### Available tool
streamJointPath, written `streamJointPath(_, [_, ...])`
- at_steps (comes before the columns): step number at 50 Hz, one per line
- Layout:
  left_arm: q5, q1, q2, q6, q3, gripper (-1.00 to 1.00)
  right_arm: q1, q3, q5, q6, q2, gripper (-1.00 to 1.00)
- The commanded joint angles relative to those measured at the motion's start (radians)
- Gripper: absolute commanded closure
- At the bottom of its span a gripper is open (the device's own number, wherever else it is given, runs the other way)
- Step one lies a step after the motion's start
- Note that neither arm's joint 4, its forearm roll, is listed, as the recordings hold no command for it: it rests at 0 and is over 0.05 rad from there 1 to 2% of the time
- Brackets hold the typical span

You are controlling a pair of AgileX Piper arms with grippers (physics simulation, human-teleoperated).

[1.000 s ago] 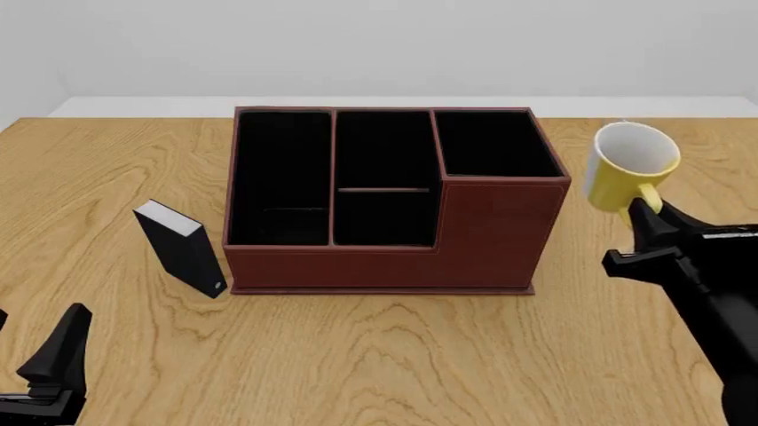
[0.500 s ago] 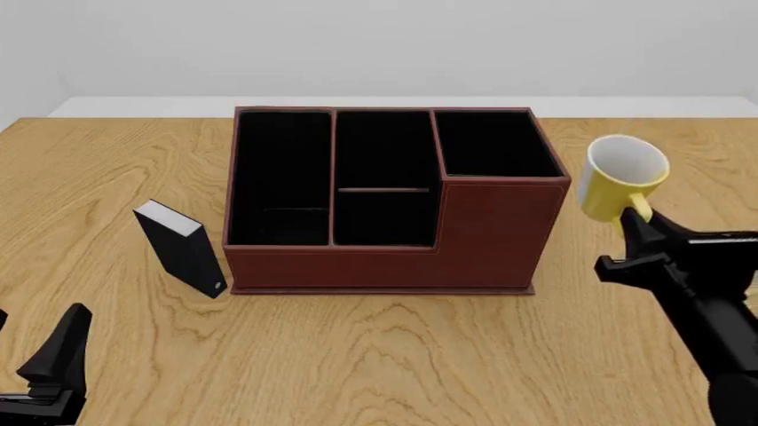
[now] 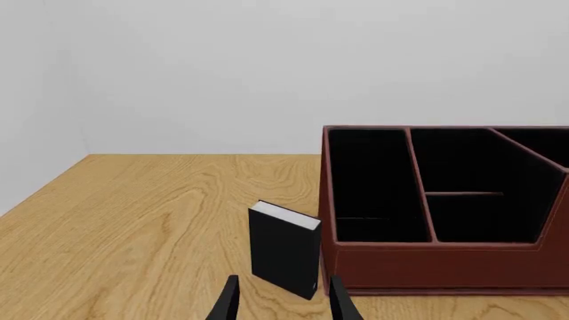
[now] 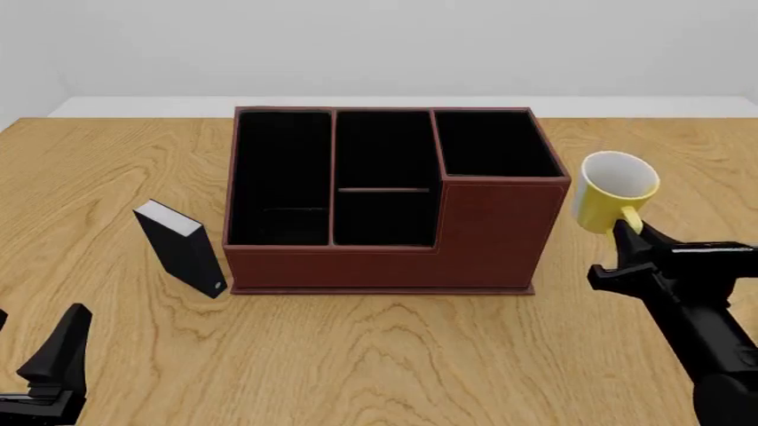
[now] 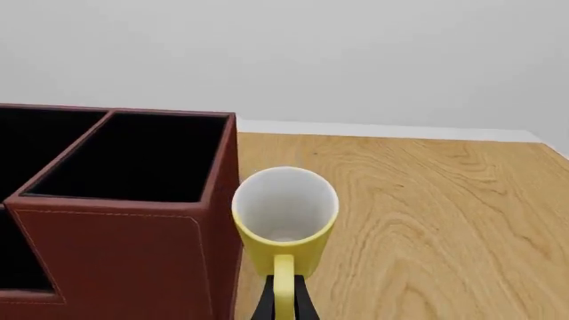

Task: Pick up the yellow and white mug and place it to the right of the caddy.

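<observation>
Right of the caddy [image 4: 391, 195], my right gripper [image 4: 627, 232] pinches the handle of the yellow and white mug [image 4: 612, 191], carried just beside the tall section. Placing step; next: lower upright onto table [image 4: 391, 355], then release. Left gripper [image 3: 282, 303] parted, idle

The front view looks forward and down from above the near table edge, caddy [image 4: 391, 200] centred, while each wrist view sits low and close behind its fingers facing the back wall, both sharing that caddy [image 3: 444, 207] [image 5: 116, 200].
</observation>
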Motion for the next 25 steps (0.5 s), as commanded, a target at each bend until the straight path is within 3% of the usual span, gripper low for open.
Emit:
streamJointPath(1, [0.000,0.000,0.000,0.000,0.000,-1.00,-0.006,0.004,-0.055,0.007,0.061,1.00])
streamJointPath(25, [0.000,0.000,0.000,0.000,0.000,-1.00,-0.011,0.005,-0.147,0.006,0.189,1.00])
